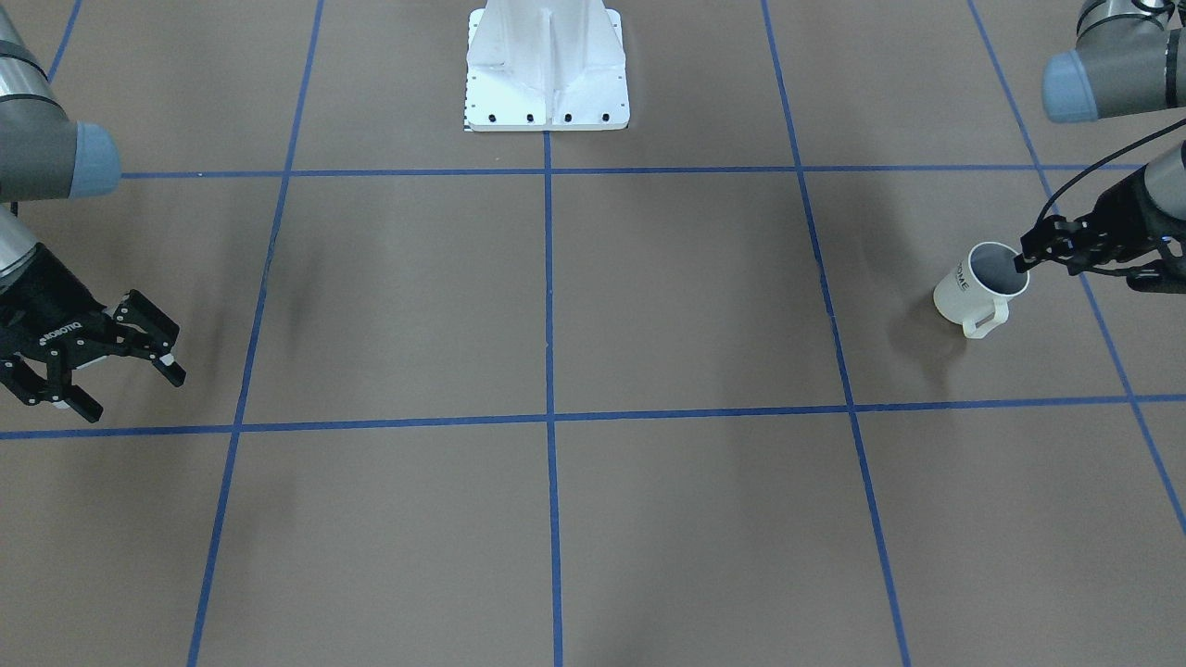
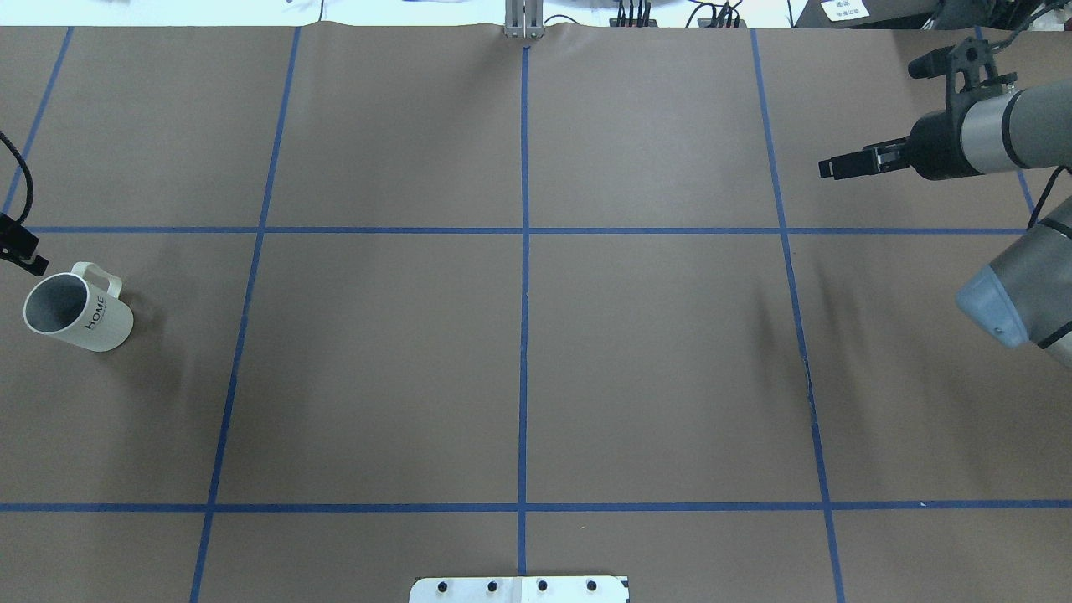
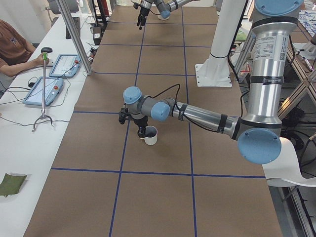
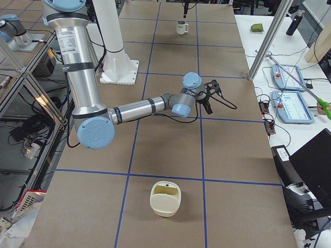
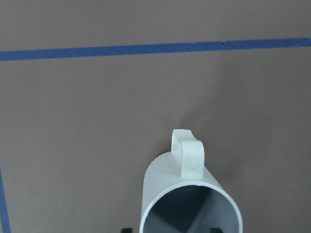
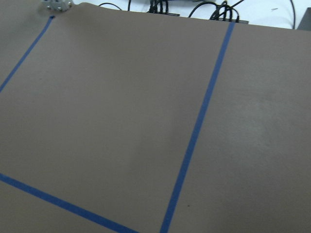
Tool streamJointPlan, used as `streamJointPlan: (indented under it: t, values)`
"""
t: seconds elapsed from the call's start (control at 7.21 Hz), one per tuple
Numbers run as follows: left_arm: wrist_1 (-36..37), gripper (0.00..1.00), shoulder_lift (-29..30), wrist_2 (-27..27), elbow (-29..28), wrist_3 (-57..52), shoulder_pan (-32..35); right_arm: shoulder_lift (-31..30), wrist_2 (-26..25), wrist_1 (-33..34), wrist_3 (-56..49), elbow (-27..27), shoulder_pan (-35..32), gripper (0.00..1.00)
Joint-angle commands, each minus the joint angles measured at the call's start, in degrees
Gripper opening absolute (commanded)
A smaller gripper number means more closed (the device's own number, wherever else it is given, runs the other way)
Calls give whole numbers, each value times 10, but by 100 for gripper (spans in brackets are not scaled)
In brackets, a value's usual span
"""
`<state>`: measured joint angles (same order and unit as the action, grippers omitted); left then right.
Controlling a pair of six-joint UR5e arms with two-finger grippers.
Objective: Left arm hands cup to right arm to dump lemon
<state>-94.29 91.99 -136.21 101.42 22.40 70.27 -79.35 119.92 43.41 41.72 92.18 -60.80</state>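
Read the table (image 2: 653,368) from above as a clock, with the robot at 6. Nearest, at 6, the white base plate (image 2: 519,589) sits on the brown paper where the middle line of blue tape (image 2: 523,335) ends.

Further out, at 9 and close to the table's end, the cup (image 2: 79,314) stands upright, mouth up. Its handle (image 2: 100,276) is turned toward 1 and the dark word "HOME" faces 3. The left arm (image 3: 197,114) stretches out low to it, and the left gripper (image 1: 1027,259) sits at the rim on the cup's 10 side. In the wrist view one fingertip (image 5: 127,229) shows outside the wall and the other (image 5: 214,229) within the mouth's outline. A wide gap lies between them, so the jaws stand apart and are not pressed on the wall. The inside shows only grey wall and shadow, and whether the lemon lies in it cannot be told.

At 3, toward the opposite end, a cream tub (image 4: 165,199) rests on the paper.

Further still, at about 2, the right arm (image 4: 134,109) holds the right gripper (image 1: 132,392) above the paper, well apart from the cup. Its two linkage fingers are spread and hold nothing.

Farthest, at 12, a metal post (image 2: 523,21) and cables line the table's edge. Beyond it a seated person (image 3: 12,47) rests a hand on a white bench.
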Motion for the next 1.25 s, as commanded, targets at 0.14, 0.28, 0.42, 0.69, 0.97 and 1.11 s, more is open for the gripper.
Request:
streamJointPlan:
  t: [0.14, 0.28, 0.42, 0.69, 0.97, 1.11]
  values:
    - [6, 100, 2, 21, -6, -125, 91, 0, 73, 128, -114, 5, -91, 100]
    - [6, 100, 3, 39, -28, -173, 114, -2, 77, 175, -169, 7, -112, 100]
    - [6, 100, 8, 39, -58, -210, 129, -5, 97, 222, -210, 9, -141, 100]
    - [6, 100, 21, 32, -91, -213, 168, -77, 143, 249, -298, 15, -213, 100]
    - [20, 100, 21, 33, -90, -205, 174, -154, 159, 256, -326, 39, -240, 100]
    - [67, 100, 32, 31, -78, -206, 176, -189, 174, 298, -326, 48, -248, 100]
